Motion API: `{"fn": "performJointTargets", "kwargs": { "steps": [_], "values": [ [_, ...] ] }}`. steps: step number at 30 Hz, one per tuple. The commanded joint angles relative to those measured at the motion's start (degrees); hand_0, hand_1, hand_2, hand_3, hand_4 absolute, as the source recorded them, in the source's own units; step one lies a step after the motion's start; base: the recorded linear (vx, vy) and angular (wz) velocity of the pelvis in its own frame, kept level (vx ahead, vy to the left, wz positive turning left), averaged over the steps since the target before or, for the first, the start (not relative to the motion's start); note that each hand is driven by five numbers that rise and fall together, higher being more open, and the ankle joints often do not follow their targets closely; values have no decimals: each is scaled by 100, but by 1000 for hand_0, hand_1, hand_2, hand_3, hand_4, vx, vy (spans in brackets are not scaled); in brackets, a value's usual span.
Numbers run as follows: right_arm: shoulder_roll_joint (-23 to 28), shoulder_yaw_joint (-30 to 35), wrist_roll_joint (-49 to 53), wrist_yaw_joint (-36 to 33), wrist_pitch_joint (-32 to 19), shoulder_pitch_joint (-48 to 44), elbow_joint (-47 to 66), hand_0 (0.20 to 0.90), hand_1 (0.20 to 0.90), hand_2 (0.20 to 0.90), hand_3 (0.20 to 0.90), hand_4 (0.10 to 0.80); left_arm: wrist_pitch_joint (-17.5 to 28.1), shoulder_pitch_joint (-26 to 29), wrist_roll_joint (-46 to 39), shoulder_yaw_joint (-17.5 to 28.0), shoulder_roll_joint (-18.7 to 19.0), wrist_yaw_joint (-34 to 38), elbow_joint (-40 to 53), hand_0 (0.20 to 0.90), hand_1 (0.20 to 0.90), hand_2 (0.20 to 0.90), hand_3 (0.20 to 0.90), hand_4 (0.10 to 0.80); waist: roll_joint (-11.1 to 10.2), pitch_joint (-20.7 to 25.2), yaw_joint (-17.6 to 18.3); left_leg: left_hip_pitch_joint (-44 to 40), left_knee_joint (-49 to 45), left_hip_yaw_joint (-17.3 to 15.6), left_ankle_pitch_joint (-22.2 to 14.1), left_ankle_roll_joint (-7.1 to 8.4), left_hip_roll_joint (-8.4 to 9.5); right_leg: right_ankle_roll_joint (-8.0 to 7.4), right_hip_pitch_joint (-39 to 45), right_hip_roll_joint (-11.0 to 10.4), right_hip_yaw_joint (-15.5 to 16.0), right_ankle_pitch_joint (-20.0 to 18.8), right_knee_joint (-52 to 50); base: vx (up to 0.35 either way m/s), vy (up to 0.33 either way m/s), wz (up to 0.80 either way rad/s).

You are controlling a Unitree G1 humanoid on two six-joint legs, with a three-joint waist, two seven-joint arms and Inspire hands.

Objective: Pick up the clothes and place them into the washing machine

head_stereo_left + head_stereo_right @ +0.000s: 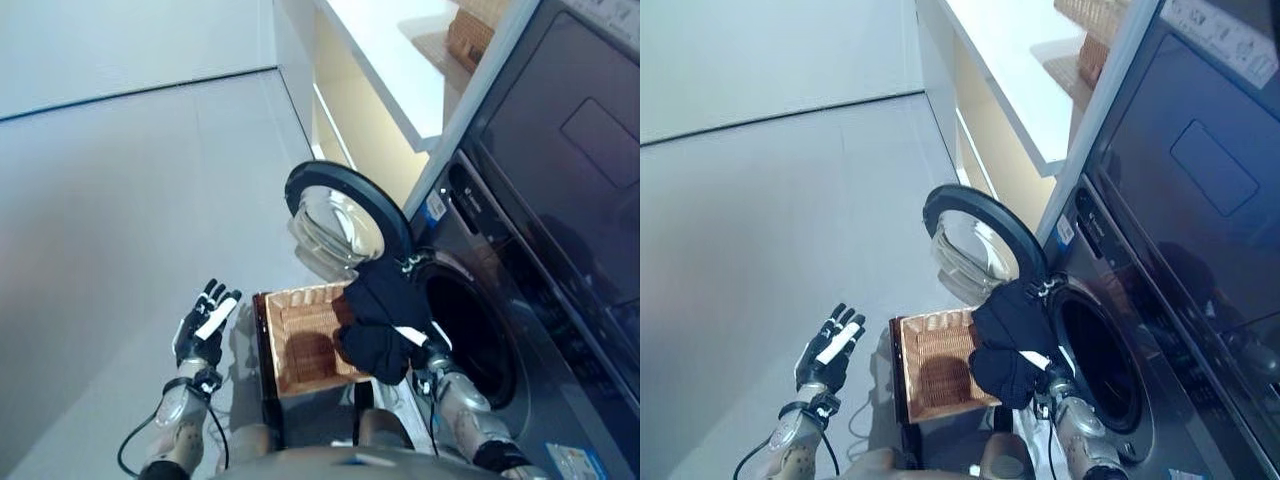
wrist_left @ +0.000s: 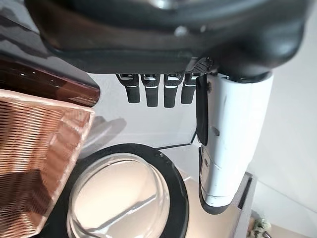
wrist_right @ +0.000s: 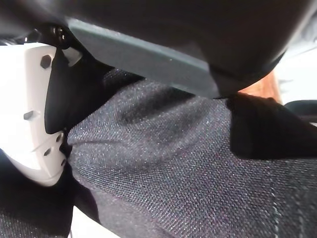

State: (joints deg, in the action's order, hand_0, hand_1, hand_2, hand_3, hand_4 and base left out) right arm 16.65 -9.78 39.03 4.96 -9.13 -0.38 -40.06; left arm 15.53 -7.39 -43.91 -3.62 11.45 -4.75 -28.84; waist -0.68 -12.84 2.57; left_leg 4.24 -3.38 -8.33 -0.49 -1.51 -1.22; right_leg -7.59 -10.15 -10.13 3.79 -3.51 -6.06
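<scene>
Clothes (image 1: 378,320), one dark bundle, hang from the right hand at the washer's mouth, above the basket's right edge and at about 9 o'clock of the drum opening.

Going left to right: the left hand (image 1: 203,325) is raised over the bare floor (image 1: 120,200), well apart from everything; its wrist view shows the fingers (image 2: 153,89) straight and spread from the thumb, holding nothing. Next comes the wicker basket (image 1: 300,340) on a dark brown stool in front of the robot; what shows of its inside looks empty. Above it, at 12 o'clock from the basket, the round door (image 1: 335,225) stands swung wide open, its glass bowl facing outward. Then the bundle, and under it the right hand (image 1: 425,350), its thumb (image 3: 29,114) pressed against the weave in the wrist view, so I judge it clamped on the cloth, though the other fingers are hidden. Last, the washer (image 1: 520,300) with its dark drum (image 1: 475,330) just beside the bundle at 3 o'clock.

The cloth looks like a dense, soft denim-like weave: limp, light to moderate in weight, not fragile, not slippery. It droops in folds either side of the grip, so loose ends could snag the door rim. A hold near the bunched middle, as now, seems best, with the trailing folds pushed in first.
</scene>
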Motion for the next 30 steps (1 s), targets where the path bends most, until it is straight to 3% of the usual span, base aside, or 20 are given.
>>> {"fn": "performJointTargets", "kwargs": {
  "steps": [1, 12, 30],
  "values": [
    [-131, 216, 378, -40, -701, -699, 54, 200, 200, 200, 200, 300, 588, 131, -261, 26, 256, -80, 883, 900, 900, 900, 900, 800, -281, 100, -25, 849, -1231, 287, -281, 450, -170, -255, -477, -410, -178, -445, -360, -112, 6, 5],
    [-208, 386, 1089, -92, -826, -953, 0, 200, 200, 200, 200, 300, 623, 242, -383, -56, 334, 23, 960, 900, 900, 900, 900, 800, -211, -19, 5, 2132, -2516, 384, -620, 412, -250, -57, -1734, -369, -347, -90, -1558, -80, 2, 4],
    [-459, 765, 1975, -331, -1155, -1183, -36, 200, 200, 200, 200, 300, 663, 101, -533, -143, 368, 187, 1248, 900, 900, 900, 900, 800, 55, 11, -10, 3228, -3386, 451, -890, 391, -345, 118, -2962, -219, -511, 331, -2641, -15, -7, 0]
  ]
}}
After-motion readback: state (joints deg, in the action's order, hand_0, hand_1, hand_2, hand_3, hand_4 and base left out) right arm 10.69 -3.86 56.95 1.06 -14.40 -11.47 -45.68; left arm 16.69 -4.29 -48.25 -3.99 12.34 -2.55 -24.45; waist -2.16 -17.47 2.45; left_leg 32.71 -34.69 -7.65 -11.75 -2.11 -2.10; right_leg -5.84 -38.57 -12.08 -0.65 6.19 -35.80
